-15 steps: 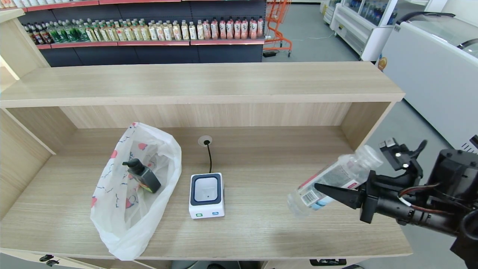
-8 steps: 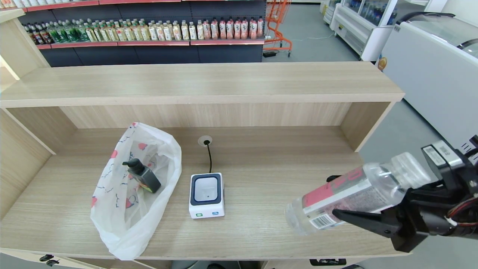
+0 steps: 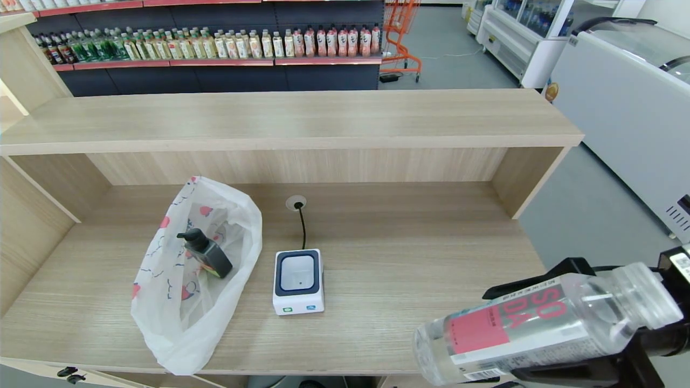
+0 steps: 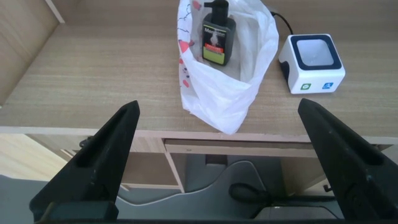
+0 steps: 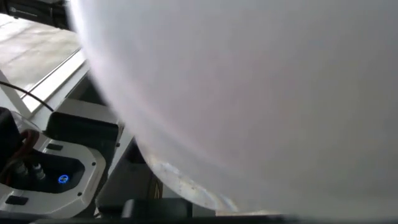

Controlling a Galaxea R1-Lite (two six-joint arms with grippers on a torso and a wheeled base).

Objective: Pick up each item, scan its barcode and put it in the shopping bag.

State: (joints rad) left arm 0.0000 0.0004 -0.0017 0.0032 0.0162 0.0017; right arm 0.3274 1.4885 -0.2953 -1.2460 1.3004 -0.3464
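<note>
A clear soda bottle [image 3: 539, 328] with a red label lies tilted in the air off the counter's front right corner, cap to the right. My right gripper [image 3: 501, 334] is shut on it, one finger above and one below; the bottle's pale wall [image 5: 249, 93] looms close in the right wrist view. The white barcode scanner [image 3: 298, 281] [image 4: 312, 55] sits mid-counter, window up. To its left stands the open white shopping bag [image 3: 178, 323] [image 4: 217, 93] with a dark pump bottle [image 3: 207, 253] [image 4: 216, 38] inside. My left gripper [image 4: 217, 106] hangs open, before the counter's front edge, near the bag.
The wooden counter [image 3: 404, 242] has a raised back shelf [image 3: 291, 118] and side walls. A black cable [image 3: 302, 226] runs from the scanner to a hole at the back. Bare counter lies between the scanner and the held bottle.
My right gripper has carried the bottle toward the front right and closer to the head camera. The bottle has rolled, so the red label faces up and the barcode sits low.
</note>
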